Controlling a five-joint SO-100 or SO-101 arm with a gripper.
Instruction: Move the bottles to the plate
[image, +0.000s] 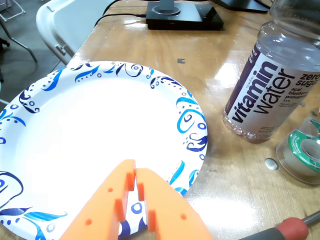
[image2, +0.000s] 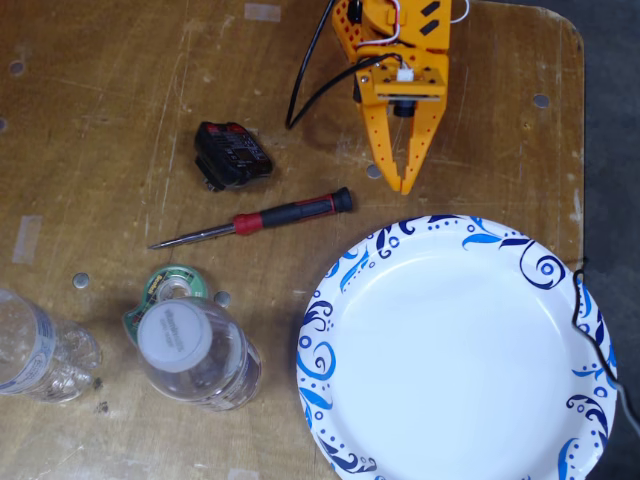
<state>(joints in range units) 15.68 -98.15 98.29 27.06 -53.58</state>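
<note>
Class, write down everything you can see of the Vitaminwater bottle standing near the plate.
The Vitaminwater bottle is clear plastic with a dark purple label printed "vitaminwater zero sugar". It stands upright on the wooden table. In the fixed view it shows a white screw cap from above. It sits left of the paper plate, apart from it, with a green tape dispenser right beside it. Nothing grips it; the orange pincer is shut and away from it.

Orange pincer (image: 135, 176) closed, empty, pointing forward.
</note>
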